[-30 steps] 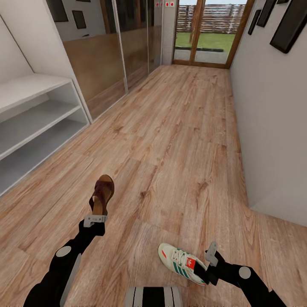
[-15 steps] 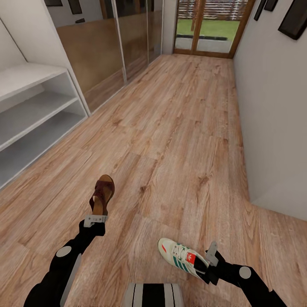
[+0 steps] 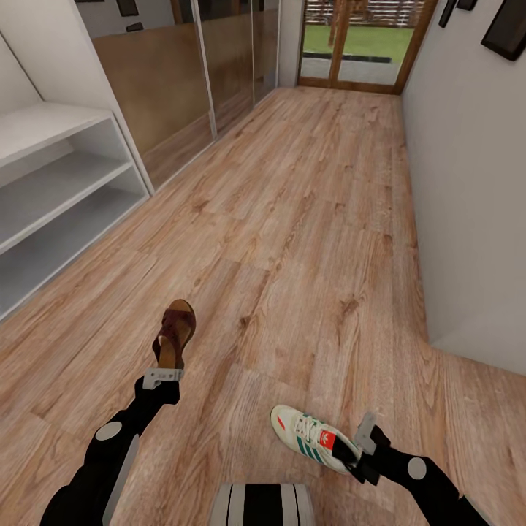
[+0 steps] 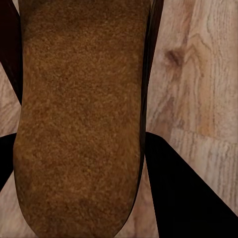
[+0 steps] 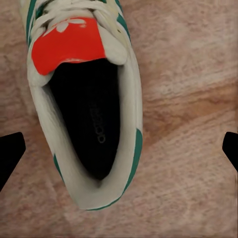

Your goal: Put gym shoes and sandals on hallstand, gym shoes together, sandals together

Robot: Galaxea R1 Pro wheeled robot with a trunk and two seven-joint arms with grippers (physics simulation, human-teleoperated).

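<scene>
1. Nearest the robot's base, the right gripper (image 3: pixel 363 447) sits at the heel end of a gym shoe (image 3: pixel 313 438). Its fingertips (image 5: pixel 11 151) show as dark wedges at the far edges of the right wrist view, spread wide with the shoe between them and clear of both, so this gripper is open.
2. That gym shoe (image 5: pixel 84 99) is cream-white with green trim, white laces and a glossy red-orange tongue label over a dark, hollow opening. It rests on the corridor floor (image 3: pixel 321 219).
3. The left gripper (image 3: pixel 162 378), with pale metal jaws, is closed on the heel end of a sandal (image 3: pixel 174 334). The sandal points away from the robot, with dark brown leather straps over a tan footbed.
4. In the left wrist view the sandal (image 4: pixel 79 119) shows a rough, grainy brown surface with a rounded end, flanked by dark straps and the black finger (image 4: pixel 183 193).
5. The corridor floor is warm brown wood-grain planking with knots and visible seams.
6. Farther off on the robot's left stands the hallstand (image 3: pixel 51 197), pale grey-white, with a flat top and two long open shelves. No footwear lies on the part in view.
7. Beyond it run glossy wardrobe panels (image 3: pixel 183 88), and at the corridor's end a wood-framed glass door (image 3: pixel 358 44).
</scene>
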